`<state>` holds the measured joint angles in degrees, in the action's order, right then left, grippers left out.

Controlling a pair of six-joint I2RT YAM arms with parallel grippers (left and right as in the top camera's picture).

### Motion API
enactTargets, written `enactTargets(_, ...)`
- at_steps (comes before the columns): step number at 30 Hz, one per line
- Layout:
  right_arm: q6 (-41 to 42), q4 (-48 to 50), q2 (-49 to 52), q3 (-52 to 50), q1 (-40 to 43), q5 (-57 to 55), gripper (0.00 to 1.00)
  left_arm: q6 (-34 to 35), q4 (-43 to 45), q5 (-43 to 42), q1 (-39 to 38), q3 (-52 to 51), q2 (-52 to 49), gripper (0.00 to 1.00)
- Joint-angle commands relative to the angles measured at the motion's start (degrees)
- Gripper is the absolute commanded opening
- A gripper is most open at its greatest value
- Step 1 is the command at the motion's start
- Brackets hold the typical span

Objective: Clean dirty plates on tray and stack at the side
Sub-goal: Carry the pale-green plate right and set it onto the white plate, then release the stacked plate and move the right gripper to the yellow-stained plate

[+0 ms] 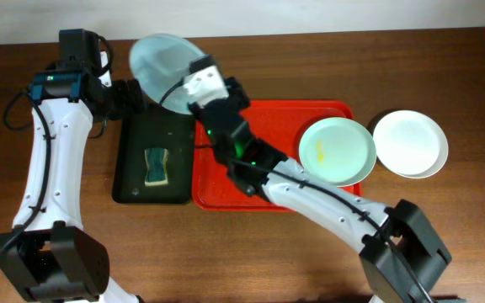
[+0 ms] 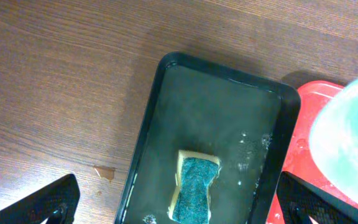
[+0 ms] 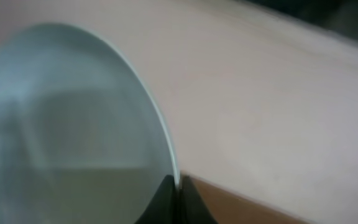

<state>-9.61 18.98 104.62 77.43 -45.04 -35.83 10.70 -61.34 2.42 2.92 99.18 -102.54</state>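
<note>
The right pincer nips the pale blue plate by its rim, holding it tilted above the far edge of the dark tray. The left pincer hangs wide and empty. The plate looks stiff, light, likely slick and breakable, so a firm hold on the rim suits best.

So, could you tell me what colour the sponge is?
The sponge is teal over yellow; left wrist view shows it best.

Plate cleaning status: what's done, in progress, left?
Done, apparently: the white plate sits off the red tray, on the table to its right. In hand: the right pincer grips the blue plate by its rim, in the air near the dark tray; the left pincer is open, the sponge lying in that tray. Left: the yellow-smeared green plate on the red tray; no stack yet.
</note>
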Motion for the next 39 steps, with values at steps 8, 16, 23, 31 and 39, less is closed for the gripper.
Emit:
enactTargets(8,38.9,-27.4,0.3,0.6,15.8,31.0,0.04,0.3,0.0,0.4,-0.1,0.6,0.3,0.99)
enactTargets(16,39.1,-43.0,0.1,0.7,34.4,58.1,0.04,0.3,-0.1,0.4,-0.1,0.6,0.3,0.99)
enactTargets(23,38.8,-55.2,0.1,0.6,56.4,68.6,0.04,0.3,0.0,0.4,-0.1,0.6,0.3,0.99)
enactTargets(31,38.3,-68.1,0.1,0.6,79.2,68.1,0.04,0.3,-0.1,0.4,-0.1,0.6,0.3,0.99)
enactTargets(39,30.9,-73.7,0.1,0.0,89.4,51.3,0.04,0.3,-0.1,0.4,-0.1,0.6,0.3,0.99)
